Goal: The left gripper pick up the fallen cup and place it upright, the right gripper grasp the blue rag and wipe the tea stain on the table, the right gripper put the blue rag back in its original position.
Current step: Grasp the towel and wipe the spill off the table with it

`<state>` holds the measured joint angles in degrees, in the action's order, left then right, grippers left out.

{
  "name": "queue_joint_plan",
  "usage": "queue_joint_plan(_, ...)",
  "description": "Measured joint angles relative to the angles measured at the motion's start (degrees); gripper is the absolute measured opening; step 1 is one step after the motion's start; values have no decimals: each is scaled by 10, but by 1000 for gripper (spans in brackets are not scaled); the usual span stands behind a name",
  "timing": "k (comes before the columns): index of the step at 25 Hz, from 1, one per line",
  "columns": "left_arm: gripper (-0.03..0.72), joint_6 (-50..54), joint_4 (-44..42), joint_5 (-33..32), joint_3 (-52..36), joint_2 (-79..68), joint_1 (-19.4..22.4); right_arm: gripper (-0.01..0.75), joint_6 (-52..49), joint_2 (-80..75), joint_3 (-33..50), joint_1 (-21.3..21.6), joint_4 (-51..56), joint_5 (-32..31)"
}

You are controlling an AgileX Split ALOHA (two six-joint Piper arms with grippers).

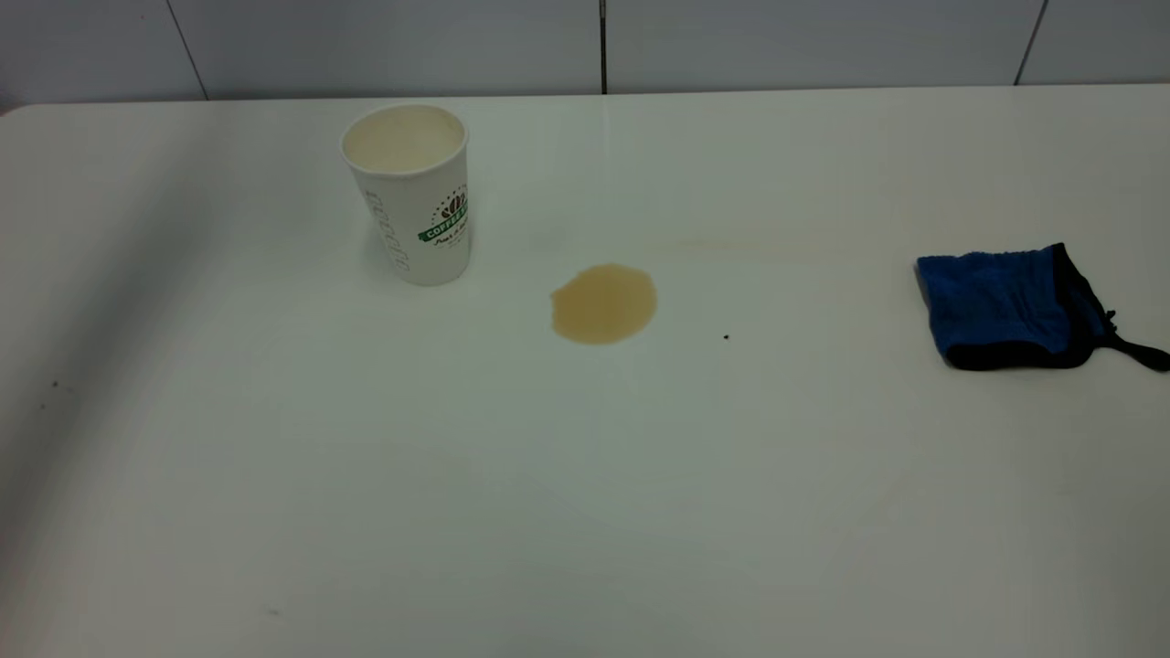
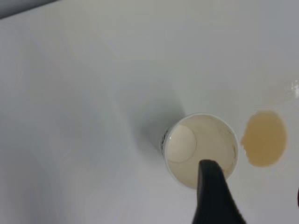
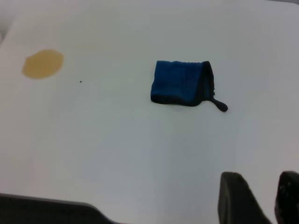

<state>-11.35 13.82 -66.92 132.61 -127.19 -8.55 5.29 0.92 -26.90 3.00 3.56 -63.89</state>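
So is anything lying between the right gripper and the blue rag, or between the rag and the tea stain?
Nothing visible. In the right wrist view, bare table lies between the right gripper and the blue rag. Between the rag and the tea stain there is only a tiny dark speck. The cup stands upright beyond the stain, off that path.

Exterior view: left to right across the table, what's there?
cup, standing upright → tea stain → tiny dark speck → blue rag, near the right edge. Neither gripper shows in this view.
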Motion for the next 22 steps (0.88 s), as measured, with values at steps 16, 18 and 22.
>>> queue_joint_plan(16, 260, 13, -85, 0, -569, 424, -1, 243, 0, 0, 0, 0, 0, 0)
queue_joint_plan(18, 249, 25, -85, 0, -653, 463, -1, 243, 0, 0, 0, 0, 0, 0)
queue_joint_plan(22, 243, 46, -86, 0, -800, 561, 3, 243, 0, 0, 0, 0, 0, 0)
